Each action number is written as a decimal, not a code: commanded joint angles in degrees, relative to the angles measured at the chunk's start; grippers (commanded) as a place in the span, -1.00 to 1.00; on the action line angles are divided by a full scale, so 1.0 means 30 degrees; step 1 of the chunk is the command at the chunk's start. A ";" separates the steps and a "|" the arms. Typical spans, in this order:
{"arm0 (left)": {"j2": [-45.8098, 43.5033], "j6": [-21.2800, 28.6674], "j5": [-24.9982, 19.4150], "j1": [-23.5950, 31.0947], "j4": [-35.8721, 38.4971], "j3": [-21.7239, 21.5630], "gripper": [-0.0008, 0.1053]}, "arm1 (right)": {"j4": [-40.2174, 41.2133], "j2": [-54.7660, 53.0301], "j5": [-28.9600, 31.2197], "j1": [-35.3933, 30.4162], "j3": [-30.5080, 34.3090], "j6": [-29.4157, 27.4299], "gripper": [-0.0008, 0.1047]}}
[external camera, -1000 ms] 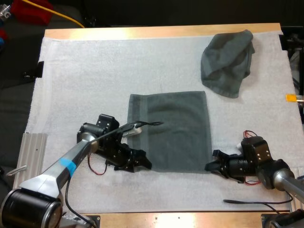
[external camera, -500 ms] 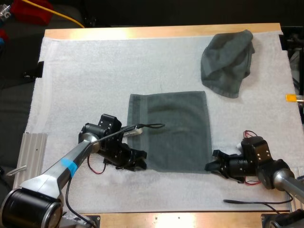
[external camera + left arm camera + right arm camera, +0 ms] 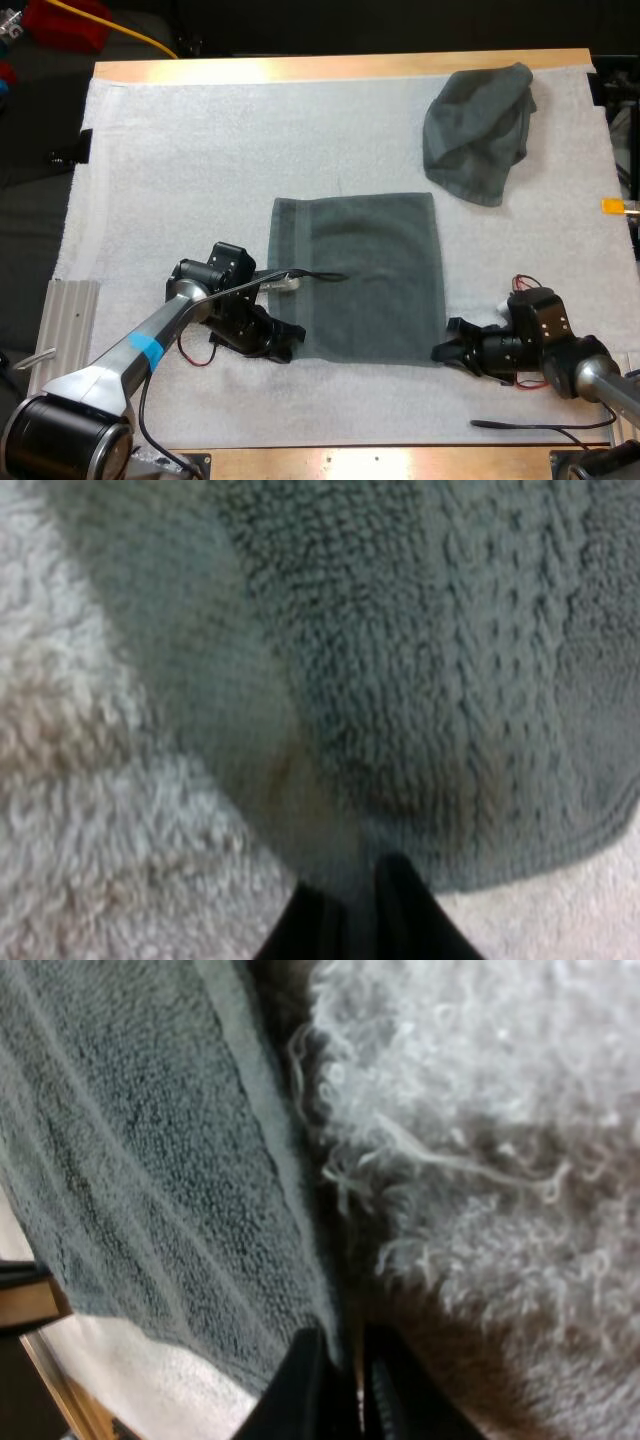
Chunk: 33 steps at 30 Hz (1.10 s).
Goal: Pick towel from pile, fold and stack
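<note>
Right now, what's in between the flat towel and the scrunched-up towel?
Just bare white mat. In the high view, the flat towel and the crumpled towel lie apart, with nothing on the strip between them.

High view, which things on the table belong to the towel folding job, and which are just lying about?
Job: flat towel, with left claw and right claw at its near corners; crumpled towel at the far right.
Lying about: white mat, wooden table, ribbed metal plate beside the mat's left edge.
</note>
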 commanded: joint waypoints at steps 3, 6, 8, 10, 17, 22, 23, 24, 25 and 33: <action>-0.0716 0.0659 -0.0287 -0.0056 0.0150 -0.0082 -0.98 | 0.0422 -0.0705 0.0396 -0.0053 0.0129 -0.0999 -0.94; -0.1474 0.1098 -0.0287 -0.0056 0.0506 -0.0370 -0.98 | 0.0488 -0.1639 0.0670 -0.0053 -0.0054 -0.1144 -0.94; -0.1965 0.1322 -0.0274 -0.0056 0.0950 -0.0579 -0.98 | 0.1011 -0.2200 0.0719 -0.0053 -0.0265 -0.1144 -0.94; -0.2348 0.1581 -0.0144 -0.0056 0.1337 -0.0655 -0.98 | 0.1536 -0.2615 0.0766 -0.0053 -0.0478 -0.1199 -0.94; -0.3669 0.2210 0.0529 -0.0202 0.2858 -0.0649 -0.98 | 0.4566 -0.4053 0.0760 -0.0053 -0.1202 -0.2047 -0.94; -0.4395 0.2296 0.0211 -0.1221 0.3659 -0.0616 -0.98 | 0.7067 -0.4761 0.0962 0.0815 -0.1867 -0.3268 -0.94; -0.4665 0.2170 -0.0155 -0.1543 0.3721 -0.0616 -0.98 | 0.7529 -0.4885 0.0975 0.1255 -0.2027 -0.3364 -0.94; -0.4921 0.2137 -0.0384 -0.1782 0.3800 -0.0616 -0.98 | 0.7898 -0.4978 0.1039 0.1672 -0.2161 -0.3438 -0.94; -0.5097 0.2104 -0.0595 -0.1915 0.3897 -0.0616 -0.98 | 0.8143 -0.5029 0.1198 0.1941 -0.2239 -0.3478 -0.94; -0.6215 0.2235 -0.2851 -0.4100 0.6195 -0.0616 -0.98 | 1.2241 -0.5307 0.3984 0.4505 -0.3823 -0.4643 -0.94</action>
